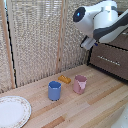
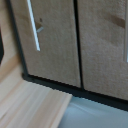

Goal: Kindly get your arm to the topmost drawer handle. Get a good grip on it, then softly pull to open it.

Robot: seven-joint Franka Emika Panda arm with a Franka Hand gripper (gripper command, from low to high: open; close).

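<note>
— Where's the arm [image 1: 102, 20]?

— I've got it high at the exterior view's right, in front of the dresser [image 1: 112, 59]. Hand [image 1: 88, 43] hangs just off the dresser's edge; can't tell if it's clenched.

— The handle?

— Wrist view shows silver bars [image 2: 33, 25] on brown fronts; which is topmost, can't tell. Desk [image 1: 95, 105] holds a blue cup [image 1: 54, 90], pink cup [image 1: 80, 84], plate [image 1: 11, 111].

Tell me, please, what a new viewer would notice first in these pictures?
The big glossy white arm fills the exterior view's upper right, just above the dark brown dresser. On the light wooden table stand a blue cup and a pink cup, with a white plate at the lower left corner.
</note>
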